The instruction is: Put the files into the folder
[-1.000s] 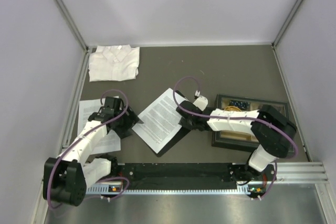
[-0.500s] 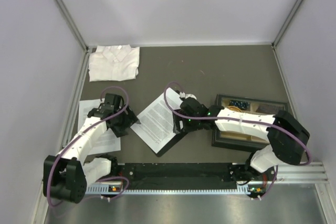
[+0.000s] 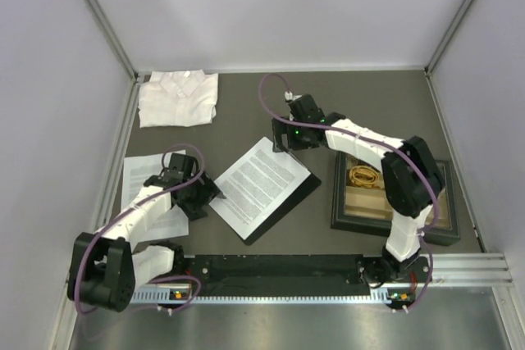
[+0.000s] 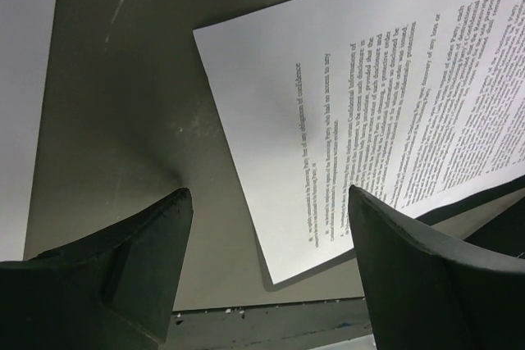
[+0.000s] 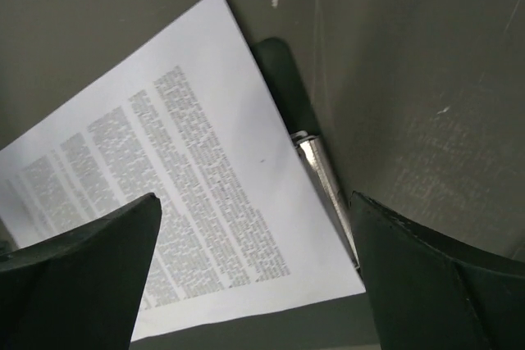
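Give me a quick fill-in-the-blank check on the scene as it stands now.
1. One printed sheet lies on the folder, whose colour is ____.
2. The left tool and the right tool both stand ____ and hold nothing.
3. The folded shirt sits in the table's far ____ corner.
Missing words: black; open; left.

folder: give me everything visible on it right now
The folder is a flat, black, rigid-looking board lying on the table, turned diagonally. A printed sheet lies on it and covers most of it, so only a dark strip shows along the sheet's lower-right side, plus a rounded corner in the right wrist view. A silver metal clip runs along one short edge, right beside the sheet's edge; whether it pins the sheet cannot be told.
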Available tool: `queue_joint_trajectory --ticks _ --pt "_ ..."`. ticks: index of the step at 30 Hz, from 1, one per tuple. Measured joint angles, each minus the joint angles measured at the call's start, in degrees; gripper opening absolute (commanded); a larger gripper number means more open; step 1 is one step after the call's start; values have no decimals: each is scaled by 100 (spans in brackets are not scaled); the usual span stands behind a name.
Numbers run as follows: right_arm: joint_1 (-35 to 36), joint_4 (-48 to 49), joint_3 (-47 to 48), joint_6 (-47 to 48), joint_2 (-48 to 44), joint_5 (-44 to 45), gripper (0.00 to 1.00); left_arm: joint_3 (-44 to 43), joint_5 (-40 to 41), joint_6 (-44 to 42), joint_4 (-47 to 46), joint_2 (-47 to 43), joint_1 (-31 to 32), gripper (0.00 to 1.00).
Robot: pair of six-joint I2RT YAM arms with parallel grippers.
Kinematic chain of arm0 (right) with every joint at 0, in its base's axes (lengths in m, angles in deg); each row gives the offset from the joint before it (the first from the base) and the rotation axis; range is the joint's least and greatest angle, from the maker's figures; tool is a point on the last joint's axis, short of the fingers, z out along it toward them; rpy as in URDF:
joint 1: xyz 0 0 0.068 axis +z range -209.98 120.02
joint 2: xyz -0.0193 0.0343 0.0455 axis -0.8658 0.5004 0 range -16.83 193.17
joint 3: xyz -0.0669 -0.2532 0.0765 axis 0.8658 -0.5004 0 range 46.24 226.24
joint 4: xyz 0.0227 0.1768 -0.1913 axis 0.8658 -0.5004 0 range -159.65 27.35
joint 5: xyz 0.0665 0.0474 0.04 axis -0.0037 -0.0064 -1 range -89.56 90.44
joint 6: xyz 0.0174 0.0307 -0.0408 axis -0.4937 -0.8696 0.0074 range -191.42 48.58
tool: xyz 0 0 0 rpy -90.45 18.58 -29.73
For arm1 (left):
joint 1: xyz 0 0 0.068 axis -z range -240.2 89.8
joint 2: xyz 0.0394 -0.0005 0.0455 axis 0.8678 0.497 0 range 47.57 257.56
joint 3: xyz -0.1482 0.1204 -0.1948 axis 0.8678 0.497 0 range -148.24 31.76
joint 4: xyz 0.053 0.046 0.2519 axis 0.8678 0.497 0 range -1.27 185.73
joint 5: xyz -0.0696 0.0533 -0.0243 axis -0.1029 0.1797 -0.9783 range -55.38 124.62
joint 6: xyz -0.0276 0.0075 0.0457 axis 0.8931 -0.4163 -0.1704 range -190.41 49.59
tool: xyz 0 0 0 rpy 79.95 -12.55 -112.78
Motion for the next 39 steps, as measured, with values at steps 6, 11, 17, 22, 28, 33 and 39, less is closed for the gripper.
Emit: queue_joint_trajectory --ticks 6,11,17,22,28,33,39 --pt "-240 -192 157 326 713 -192 96 -52 -81 105 -354 501 55 80" --pt "-232 -184 31 376 732 -264 96 -212 -184 131 -592 811 59 80" --pt "-223 -90 -343 413 560 -315 96 -393 -26 63 -647 1023 61 82" --pt "-173 -155 -579 417 334 -352 96 -713 116 -129 -647 1394 61 82" --pt "-74 -328 -675 378 -31 -452 92 -890 516 -354 -546 1480 61 84" --pt "-57 -387 -798 302 -389 -566 90 -890 640 -426 -273 1108 61 84" --pt "-48 -413 -997 275 -518 -505 92 -796 170 -564 -229 540 61 84"
